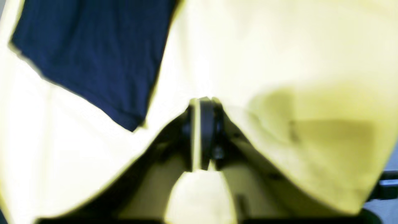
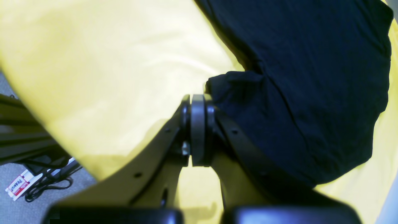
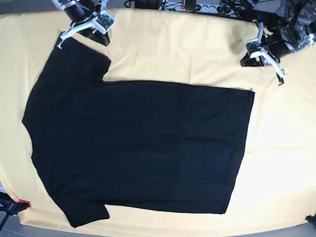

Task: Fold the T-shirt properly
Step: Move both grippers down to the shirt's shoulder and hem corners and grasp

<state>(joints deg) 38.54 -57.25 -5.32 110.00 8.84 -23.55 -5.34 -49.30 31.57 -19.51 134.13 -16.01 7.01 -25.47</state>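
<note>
The black T-shirt [image 3: 138,148] lies spread flat, plain side up, on the yellow cloth; its sleeves are at the left and its hem at the right. My right gripper [image 3: 60,42] is shut in the air near the far corner of the upper sleeve. In the right wrist view its tip [image 2: 199,97] only lines up with a bunched edge of the sleeve [image 2: 230,84], and no cloth shows between the fingers. My left gripper [image 3: 280,76] is shut over bare yellow cloth beyond the hem's far corner. In the left wrist view the gripper [image 1: 203,100] is to the right of the shirt corner [image 1: 93,53].
The yellow cloth [image 3: 197,44] covers the whole table. Cables and a power strip [image 3: 192,6] lie along the far edge. Floor with black cables [image 2: 46,183] shows past the cloth's edge. A dark stand with a red tip [image 3: 19,203] is at the near left corner.
</note>
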